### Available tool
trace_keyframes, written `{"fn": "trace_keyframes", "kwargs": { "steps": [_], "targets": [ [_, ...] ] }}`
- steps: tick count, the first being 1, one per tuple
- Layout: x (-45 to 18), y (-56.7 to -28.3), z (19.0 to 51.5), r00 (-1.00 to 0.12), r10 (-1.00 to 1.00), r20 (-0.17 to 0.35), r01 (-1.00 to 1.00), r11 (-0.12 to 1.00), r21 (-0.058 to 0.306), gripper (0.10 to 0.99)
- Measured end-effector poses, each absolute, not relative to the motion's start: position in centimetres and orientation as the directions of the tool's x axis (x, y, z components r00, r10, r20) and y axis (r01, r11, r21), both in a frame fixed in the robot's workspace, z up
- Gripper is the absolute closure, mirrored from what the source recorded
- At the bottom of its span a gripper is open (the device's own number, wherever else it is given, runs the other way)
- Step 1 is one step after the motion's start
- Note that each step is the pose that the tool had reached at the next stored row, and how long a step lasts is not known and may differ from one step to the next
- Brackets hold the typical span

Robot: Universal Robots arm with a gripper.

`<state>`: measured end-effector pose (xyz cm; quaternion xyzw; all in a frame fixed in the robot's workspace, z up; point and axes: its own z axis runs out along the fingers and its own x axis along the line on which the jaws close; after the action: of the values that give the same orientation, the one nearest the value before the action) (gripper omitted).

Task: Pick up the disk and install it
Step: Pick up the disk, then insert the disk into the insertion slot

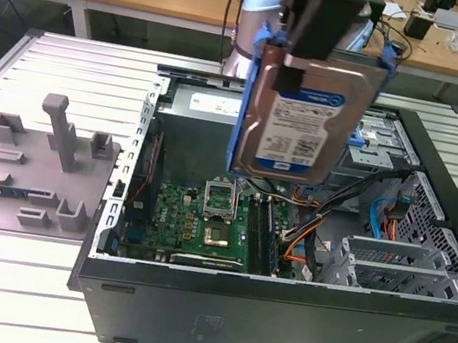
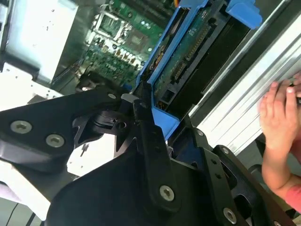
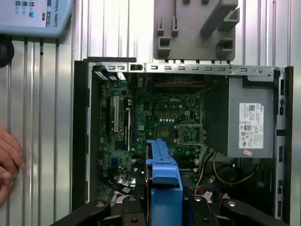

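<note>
The gripper is clamped on the top end of the disk; the drive hangs upright just below it, label outward, its lower end free to enter a bay. Beneath lies the open computer case, motherboard exposed; a person's hand rests outside the case, apart from the gripper.

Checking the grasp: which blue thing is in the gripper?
The blue bracket framing the disk, held above the open case; the blue cable lies inside it.
</note>
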<state>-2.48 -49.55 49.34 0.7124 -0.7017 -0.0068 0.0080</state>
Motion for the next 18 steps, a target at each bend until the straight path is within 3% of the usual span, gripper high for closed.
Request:
{"fn": "trace_keyframes", "kwargs": {
  "steps": [18],
  "targets": [
    [0.0, -50.8, 49.3, 0.015, -1.0, 0.001, -1.0, -0.015, 0.021, 0.718]
  ]
}}
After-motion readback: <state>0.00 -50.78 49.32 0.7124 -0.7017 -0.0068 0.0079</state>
